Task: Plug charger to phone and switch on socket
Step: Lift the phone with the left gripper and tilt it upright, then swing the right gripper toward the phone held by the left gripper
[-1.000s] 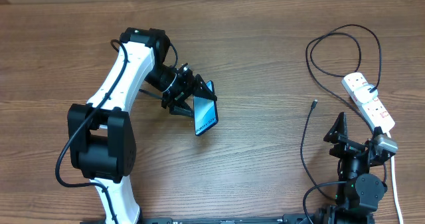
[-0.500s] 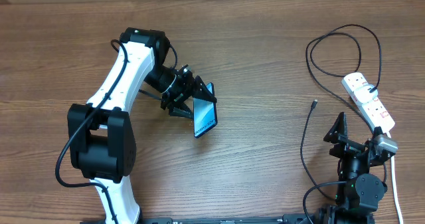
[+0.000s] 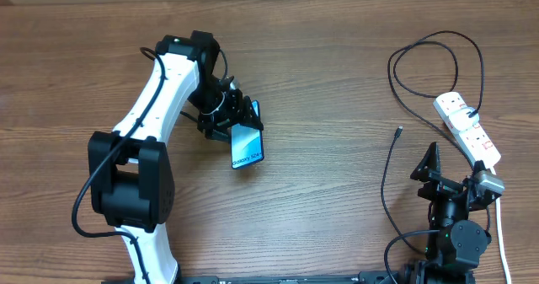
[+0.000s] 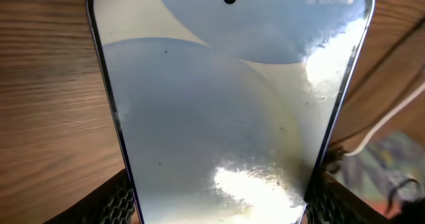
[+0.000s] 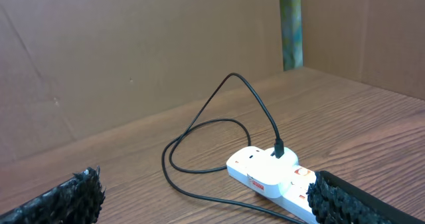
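Phone (image 3: 247, 144), pinched near its middle by my left gripper (image 3: 238, 120), had swung farther from the socket (image 3: 467, 128) and could slip; my right gripper (image 3: 455, 183) stood agape.

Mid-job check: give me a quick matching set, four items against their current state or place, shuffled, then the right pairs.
1 phone
2 charger tip
3 socket
4 right pincer

A open, holding nothing
B white, at far right
C gripped by the left pincer
D lying loose, plugged into nothing

Pairs: 1-C; 2-D; 3-B; 4-A
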`<state>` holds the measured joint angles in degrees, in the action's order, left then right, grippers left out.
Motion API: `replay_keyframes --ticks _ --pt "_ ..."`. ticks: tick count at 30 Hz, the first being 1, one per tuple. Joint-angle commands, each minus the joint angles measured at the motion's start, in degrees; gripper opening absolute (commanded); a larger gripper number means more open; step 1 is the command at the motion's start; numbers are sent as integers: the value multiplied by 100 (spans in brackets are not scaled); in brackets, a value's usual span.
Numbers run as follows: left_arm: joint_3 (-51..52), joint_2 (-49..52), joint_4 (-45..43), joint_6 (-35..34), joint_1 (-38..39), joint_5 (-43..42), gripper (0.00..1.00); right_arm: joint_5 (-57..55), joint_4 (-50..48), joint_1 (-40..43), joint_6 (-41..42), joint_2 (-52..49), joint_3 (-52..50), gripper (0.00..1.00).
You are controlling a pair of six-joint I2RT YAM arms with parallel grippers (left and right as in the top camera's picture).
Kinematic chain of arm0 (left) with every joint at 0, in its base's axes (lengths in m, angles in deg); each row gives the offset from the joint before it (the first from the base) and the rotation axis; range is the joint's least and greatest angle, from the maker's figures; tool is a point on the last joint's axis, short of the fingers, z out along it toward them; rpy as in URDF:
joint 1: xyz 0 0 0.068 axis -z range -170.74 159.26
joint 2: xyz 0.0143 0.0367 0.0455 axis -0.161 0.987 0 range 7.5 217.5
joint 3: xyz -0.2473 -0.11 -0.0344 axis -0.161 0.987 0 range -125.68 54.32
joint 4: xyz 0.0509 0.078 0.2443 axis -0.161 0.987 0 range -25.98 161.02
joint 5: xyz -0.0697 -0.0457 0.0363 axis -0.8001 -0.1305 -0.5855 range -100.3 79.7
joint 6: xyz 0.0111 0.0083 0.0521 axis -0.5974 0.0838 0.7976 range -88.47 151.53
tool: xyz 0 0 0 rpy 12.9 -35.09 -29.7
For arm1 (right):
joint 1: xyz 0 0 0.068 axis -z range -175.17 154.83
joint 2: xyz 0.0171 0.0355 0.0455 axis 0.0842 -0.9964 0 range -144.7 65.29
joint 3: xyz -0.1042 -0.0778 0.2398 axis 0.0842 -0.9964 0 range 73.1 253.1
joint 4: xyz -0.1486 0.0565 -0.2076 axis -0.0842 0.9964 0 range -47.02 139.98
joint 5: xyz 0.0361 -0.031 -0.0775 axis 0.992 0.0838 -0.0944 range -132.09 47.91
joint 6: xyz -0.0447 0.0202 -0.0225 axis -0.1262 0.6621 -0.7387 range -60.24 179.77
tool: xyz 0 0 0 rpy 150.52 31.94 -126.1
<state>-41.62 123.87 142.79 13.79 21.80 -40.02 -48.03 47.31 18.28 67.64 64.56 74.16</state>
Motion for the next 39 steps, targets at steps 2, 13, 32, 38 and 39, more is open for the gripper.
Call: replay_keyframes --ticks 2,13,32,38,39 --pt "-166 17 7 -111 79 358 39 28 -24 -26 -63 55 -61 100" --pt "-166 20 -232 -315 79 444 38 4203 -116 -28 3375 31 -61 100" --pt "-166 17 -380 -498 101 407 39 5436 529 -33 2227 -232 188 99" --pt "-166 20 -442 -619 101 160 39 3786 2789 -33 599 -962 1504 100" --pt "-166 17 -452 -649 101 160 39 3650 2931 -33 505 -1084 1711 100"
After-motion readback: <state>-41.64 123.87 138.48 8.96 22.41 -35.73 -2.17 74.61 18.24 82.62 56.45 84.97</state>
